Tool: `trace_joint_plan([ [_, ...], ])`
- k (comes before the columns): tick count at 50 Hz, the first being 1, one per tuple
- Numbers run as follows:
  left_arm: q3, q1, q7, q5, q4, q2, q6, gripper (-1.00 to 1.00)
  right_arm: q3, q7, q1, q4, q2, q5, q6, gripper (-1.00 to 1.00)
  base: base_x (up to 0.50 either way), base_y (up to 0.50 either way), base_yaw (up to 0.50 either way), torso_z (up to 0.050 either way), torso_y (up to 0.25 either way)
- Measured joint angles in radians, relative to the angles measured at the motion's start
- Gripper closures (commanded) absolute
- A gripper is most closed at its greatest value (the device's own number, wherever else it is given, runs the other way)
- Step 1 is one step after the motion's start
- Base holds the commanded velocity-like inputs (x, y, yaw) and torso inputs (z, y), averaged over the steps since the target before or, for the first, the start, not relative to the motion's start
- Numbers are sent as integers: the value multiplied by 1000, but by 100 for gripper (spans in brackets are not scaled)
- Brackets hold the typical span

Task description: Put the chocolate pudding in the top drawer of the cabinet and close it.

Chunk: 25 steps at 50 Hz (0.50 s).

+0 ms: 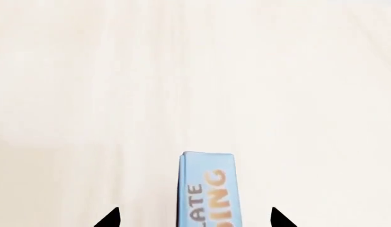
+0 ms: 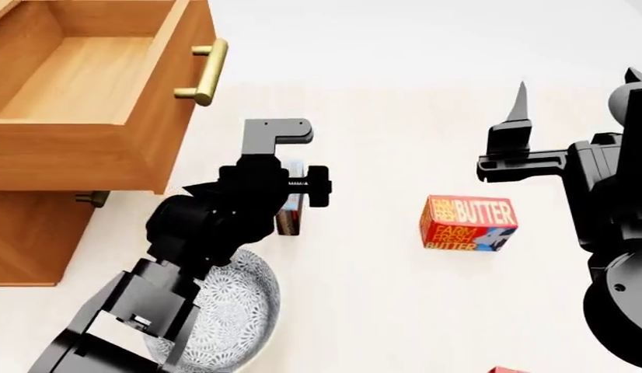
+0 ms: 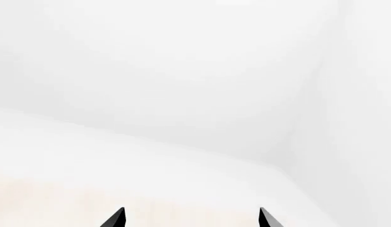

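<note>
The chocolate pudding (image 1: 207,189), a thin light blue box with lettering, stands on edge on the pale table between the two fingertips of my left gripper (image 1: 195,218). The jaws are open, with a gap on each side of the box. In the head view the pudding (image 2: 293,211) shows just under my left gripper (image 2: 290,188), which hides most of it. The top drawer (image 2: 165,109) of the cabinet (image 2: 26,241) is pulled open at the far left, with nothing in it. My right gripper (image 2: 578,87) is raised at the right, open and empty; it also shows in the right wrist view (image 3: 192,218).
A red-orange butter box (image 2: 469,223) lies right of the pudding. A patterned bowl (image 2: 238,307) sits under my left forearm. A red sliver of another box (image 2: 504,370) shows at the bottom edge. The lower drawer's handle (image 2: 91,198) peeks out under the open drawer.
</note>
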Motion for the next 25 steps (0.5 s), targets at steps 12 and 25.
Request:
trace_joint_plan([
  [12,1,-23,5,15,18,-3,1,-100,-5,3,-3,4,1,0,-6,-100,0,0,0,0,-233],
  [25,0,-37,2,4,14,-3,-12,-100,-8,5,-7,6,4,1,-14,-100,0,0,0,0,-9],
])
